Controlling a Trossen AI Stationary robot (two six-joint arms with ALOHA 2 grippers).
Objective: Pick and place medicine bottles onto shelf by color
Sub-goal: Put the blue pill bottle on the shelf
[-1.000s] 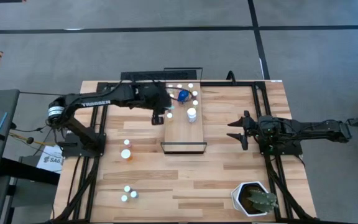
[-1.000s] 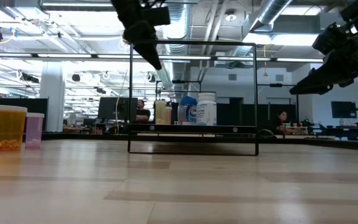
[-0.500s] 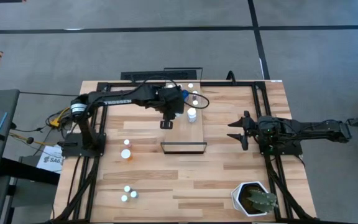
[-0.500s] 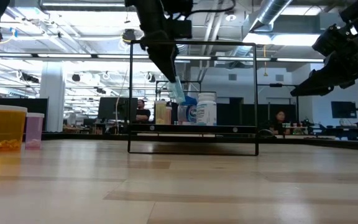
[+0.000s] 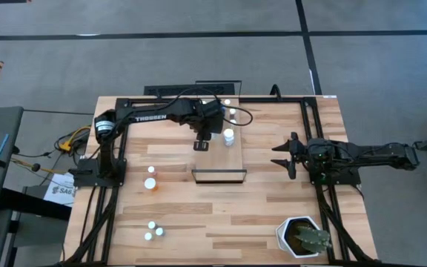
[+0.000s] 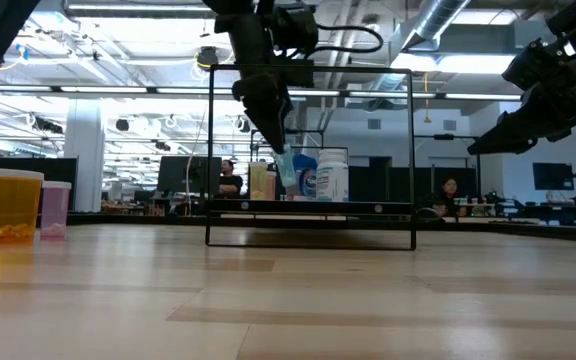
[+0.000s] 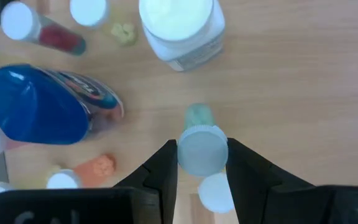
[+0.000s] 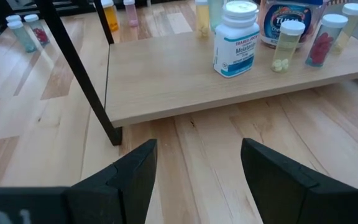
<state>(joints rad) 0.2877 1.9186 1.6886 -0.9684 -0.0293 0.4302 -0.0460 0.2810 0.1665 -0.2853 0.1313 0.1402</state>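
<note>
Since a second ago my left arm has come down a little near the shelf's left edge, and the left gripper (image 5: 202, 144) now sits over the board near the upper centre of the high view. Its fingers (image 7: 160, 174) are closed on a small pale-green bottle (image 7: 201, 147) with a white cap, held upright with its cap toward the wrist camera. In the low view that bottle (image 6: 286, 169) hangs just above the shelf board, in front of the bottles already standing there.

On the shelf I see the big blue bottle (image 7: 39, 106) just beside the held one, a wide white bottle (image 7: 180, 28) farther along, and a slim one with red pills (image 7: 39, 31) next to the blue. From the right wrist view the white labelled bottle (image 8: 236, 38) stands near the shelf's front edge.

Five bottles are off the shelf: an orange bottle (image 5: 151, 185) with a second one just above it at the left of the table (image 5: 273, 200), and three more at lower left (image 5: 153, 230).

My right gripper (image 5: 282, 156) waits at centre right, fingers (image 8: 123, 177) spread open and gripping nothing. A white plant pot (image 5: 302, 237) sits at lower right.
</note>
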